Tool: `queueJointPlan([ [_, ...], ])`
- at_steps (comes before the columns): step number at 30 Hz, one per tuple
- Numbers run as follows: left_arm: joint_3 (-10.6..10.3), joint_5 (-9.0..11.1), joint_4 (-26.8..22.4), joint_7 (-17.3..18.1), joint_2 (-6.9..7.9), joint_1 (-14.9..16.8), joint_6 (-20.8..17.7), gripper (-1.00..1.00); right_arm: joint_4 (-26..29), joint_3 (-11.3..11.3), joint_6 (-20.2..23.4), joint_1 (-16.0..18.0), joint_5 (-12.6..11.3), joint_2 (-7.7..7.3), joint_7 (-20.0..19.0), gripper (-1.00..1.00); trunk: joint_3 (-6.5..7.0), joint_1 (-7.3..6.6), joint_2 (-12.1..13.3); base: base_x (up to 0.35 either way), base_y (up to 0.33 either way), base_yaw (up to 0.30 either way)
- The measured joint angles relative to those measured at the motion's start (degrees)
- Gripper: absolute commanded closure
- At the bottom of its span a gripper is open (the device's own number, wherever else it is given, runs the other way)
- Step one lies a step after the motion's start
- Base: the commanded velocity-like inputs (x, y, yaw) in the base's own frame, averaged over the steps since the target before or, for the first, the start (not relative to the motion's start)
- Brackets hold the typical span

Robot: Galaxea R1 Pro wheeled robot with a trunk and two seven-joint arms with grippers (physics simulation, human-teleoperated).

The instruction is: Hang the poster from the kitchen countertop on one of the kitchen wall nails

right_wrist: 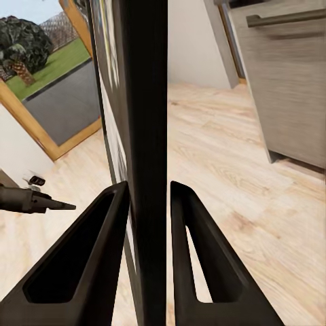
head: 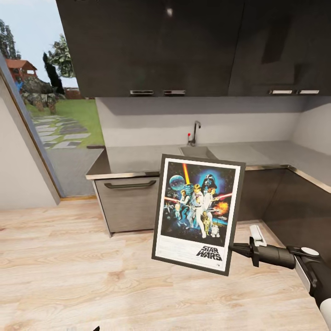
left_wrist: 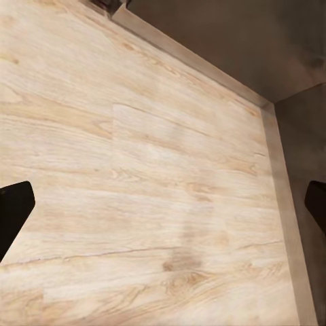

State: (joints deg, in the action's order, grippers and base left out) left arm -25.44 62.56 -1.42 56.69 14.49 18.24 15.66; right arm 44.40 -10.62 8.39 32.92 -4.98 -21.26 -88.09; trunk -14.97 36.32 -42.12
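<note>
The poster [head: 197,211] hangs upright and slightly tilted above the wood floor, in front of the kitchen countertop [head: 138,161]; its black frame, white border and "STAR WARS" logo face me. My right gripper [head: 232,248] is shut on the poster's lower right edge. In the right wrist view the poster [right_wrist: 142,81] stands edge-on, pinched by my right gripper [right_wrist: 148,193]. My left gripper [left_wrist: 166,204] is open, its fingers [left_wrist: 13,210] wide apart over bare floor. No wall nail is in view.
A sink [head: 193,151] with a chrome tap [head: 195,131] is set in the countertop, under dark upper cabinets [head: 151,46]. A grey drawer unit [head: 128,202] stands below. A glass door [head: 46,115] at the left looks onto a garden. Wood floor [head: 69,276] spreads in front.
</note>
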Motion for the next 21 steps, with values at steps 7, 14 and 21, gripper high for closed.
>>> queueJointPlan([
  [7, 0.0, 0.0, 0.0, 0.0, 0.0, 0.0, 0.0, -1.0, 0.0, 0.0, 0.0, 0.0, 0.0, 0.0, 0.0, 1.0, 1.26, -1.54, 2.8, 0.0, 0.0, 0.0],
  [14, 0.0, 0.0, 0.0, 0.0, 0.0, 0.0, 0.0, -1.0, 0.0, 0.1, 0.0, 0.0, 0.0, 0.0, 0.0, 1.0, 2.52, -3.08, 5.6, 0.0, 0.0, 0.0],
  [21, 0.0, 0.0, 0.0, 0.0, 0.0, 0.0, 0.0, -1.0, 0.0, 0.1, 0.0, 0.0, 0.0, 0.0, 0.0, 1.0, 3.78, -4.62, 8.4, 0.0, 0.0, 0.0],
])
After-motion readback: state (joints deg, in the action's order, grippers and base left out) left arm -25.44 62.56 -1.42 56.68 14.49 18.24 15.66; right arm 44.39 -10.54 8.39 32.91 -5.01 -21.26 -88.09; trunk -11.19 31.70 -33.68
